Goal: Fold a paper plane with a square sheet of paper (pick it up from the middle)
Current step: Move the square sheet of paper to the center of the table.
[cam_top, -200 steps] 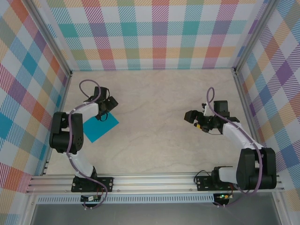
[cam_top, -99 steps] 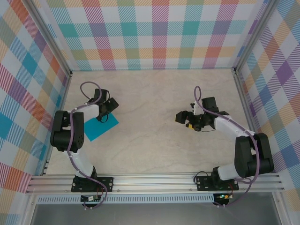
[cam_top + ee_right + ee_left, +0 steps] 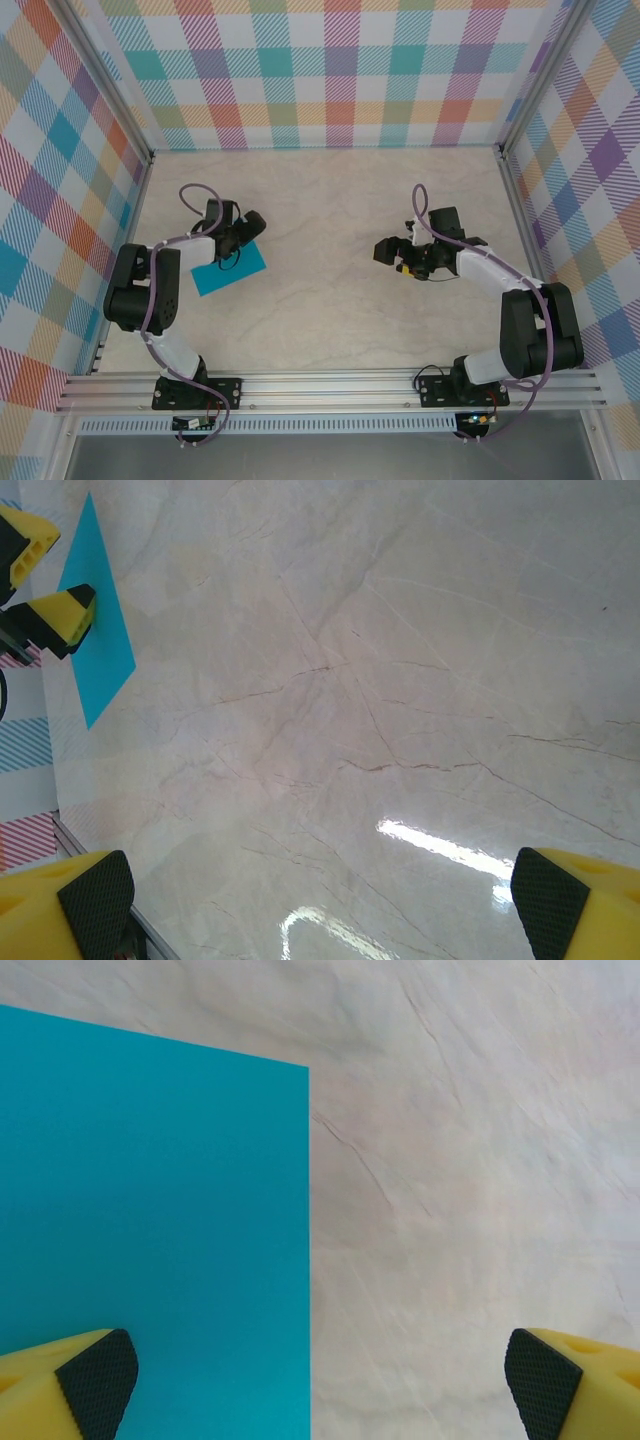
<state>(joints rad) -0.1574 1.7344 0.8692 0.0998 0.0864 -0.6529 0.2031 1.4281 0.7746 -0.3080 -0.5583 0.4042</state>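
square sheet of paper (image 3: 230, 270) flat, unfolded on worktop (image 3: 330, 320), left side; left pincer (image 3: 246, 230) spread wide over its edge, empty; right pincer (image 3: 387, 249) spread wide, empty, well apart from sheet

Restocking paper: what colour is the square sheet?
The square sheet is plain teal-blue, clearest in the left wrist view.

left arm (image 3: 190, 243): elbow bent, jaws wide | right arm (image 3: 490, 270): angled inward, jaws wide

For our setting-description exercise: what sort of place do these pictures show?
Likely a robot test cell: two arms bolted to a rail, plaid walls enclosing the table, one square sheet of paper.
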